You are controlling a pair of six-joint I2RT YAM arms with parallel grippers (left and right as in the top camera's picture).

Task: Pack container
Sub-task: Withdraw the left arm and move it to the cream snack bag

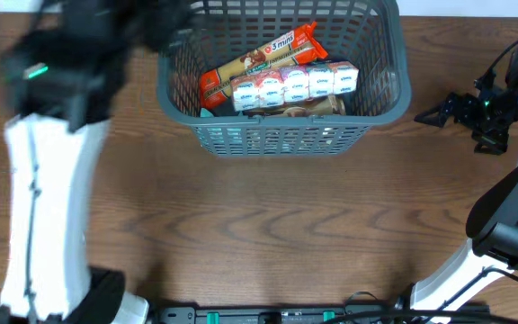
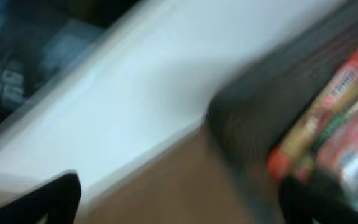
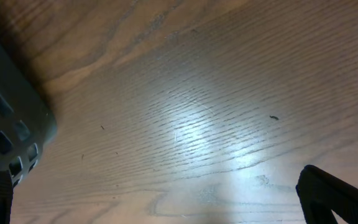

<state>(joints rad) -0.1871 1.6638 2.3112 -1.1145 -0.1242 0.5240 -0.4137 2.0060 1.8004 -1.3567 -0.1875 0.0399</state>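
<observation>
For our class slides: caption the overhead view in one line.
Basket packed with snacks on a wooden table, flanked by left arm and right arm.

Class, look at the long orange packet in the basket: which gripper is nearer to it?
Right. The left gripper is high above the table, farther from the orange packet. The right gripper sits outside the basket's right side.

Brown wood-grain table (image 1: 268, 225) showing a soft pale light glare (image 3: 191, 130).
</observation>
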